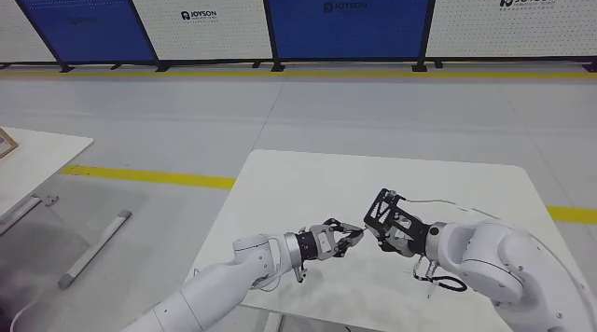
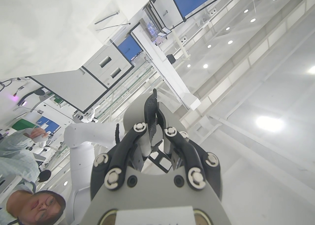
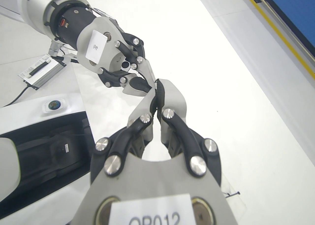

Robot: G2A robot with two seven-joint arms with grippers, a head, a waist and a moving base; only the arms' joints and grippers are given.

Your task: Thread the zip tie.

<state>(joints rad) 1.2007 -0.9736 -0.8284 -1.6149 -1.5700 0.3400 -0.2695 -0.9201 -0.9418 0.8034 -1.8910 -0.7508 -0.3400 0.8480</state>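
Note:
My two grippers meet tip to tip above the front middle of the white table (image 1: 308, 183). The left gripper (image 1: 353, 235) is shut, and a short black end of the zip tie (image 2: 154, 92) sticks out past its fingertips (image 2: 150, 106). Facing it, the right gripper (image 3: 157, 88) is also shut, its black pads pressed together, with a small black stub of the tie (image 3: 158, 80) at its tips. The left gripper (image 3: 150, 85) touches those tips from the other side. Most of the tie is hidden between the pads.
A clear tray (image 3: 232, 194) holding spare black zip ties lies on the table close to the right arm, and it also shows as the clear tray (image 2: 109, 22). A silver box (image 3: 40, 70) with a cable sits beside the left arm. The far half of the table is bare.

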